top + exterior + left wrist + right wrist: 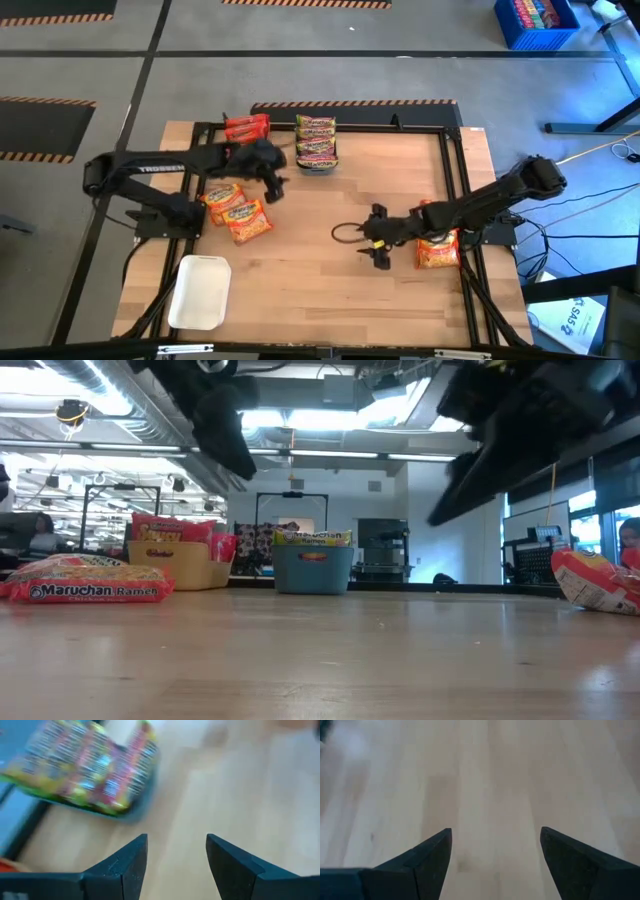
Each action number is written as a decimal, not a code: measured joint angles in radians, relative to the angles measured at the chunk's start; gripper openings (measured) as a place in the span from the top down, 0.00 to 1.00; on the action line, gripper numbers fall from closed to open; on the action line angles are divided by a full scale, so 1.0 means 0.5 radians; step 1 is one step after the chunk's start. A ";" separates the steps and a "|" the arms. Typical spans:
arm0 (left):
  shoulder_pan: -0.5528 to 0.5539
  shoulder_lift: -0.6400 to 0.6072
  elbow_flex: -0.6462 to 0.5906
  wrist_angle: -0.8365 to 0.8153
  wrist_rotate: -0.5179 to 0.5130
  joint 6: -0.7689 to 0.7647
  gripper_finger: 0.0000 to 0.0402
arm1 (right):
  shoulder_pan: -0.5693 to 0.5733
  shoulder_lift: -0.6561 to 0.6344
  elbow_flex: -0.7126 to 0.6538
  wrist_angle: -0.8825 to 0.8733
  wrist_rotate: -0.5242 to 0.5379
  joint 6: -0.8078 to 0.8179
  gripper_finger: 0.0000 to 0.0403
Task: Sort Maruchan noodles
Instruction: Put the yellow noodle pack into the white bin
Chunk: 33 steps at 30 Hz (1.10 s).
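Left claw (277, 186) hangs above the tabletop (320, 270) at upper left centre, fingers apart and empty, just left of the blue-grey tray (318, 163) stacked with green-edged Maruchan packets (316, 140). 2 orange packets (236, 210) lie below it; red packets (246, 127) sit at the upper left. Right claw (377, 246), fingers spread and empty, hovers at centre right, beside another orange packet (438, 250).
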 joint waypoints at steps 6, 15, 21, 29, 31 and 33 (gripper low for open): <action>-0.292 0.117 -0.220 0.350 -0.005 -0.170 0.51 | 0.131 -0.080 0.387 -1.211 0.145 0.545 0.29; -0.600 0.279 -0.323 0.623 -0.020 -0.385 0.51 | 0.184 -0.092 0.541 -2.365 0.217 1.510 0.29; -0.764 0.423 -0.382 0.892 -0.072 -0.382 0.52 | 0.024 -0.086 0.338 -2.287 0.162 1.570 0.29; -0.882 0.667 -0.400 1.132 -0.077 -0.380 0.52 | -0.252 -0.086 0.082 -1.909 0.021 1.308 0.29; -0.895 0.715 -0.399 1.180 -0.077 -0.377 0.52 | -0.264 -0.086 0.049 -1.743 -0.016 1.220 0.29; -0.894 0.760 -0.398 1.249 -0.077 -0.377 0.52 | -0.261 -0.082 0.017 -1.523 -0.087 1.139 0.29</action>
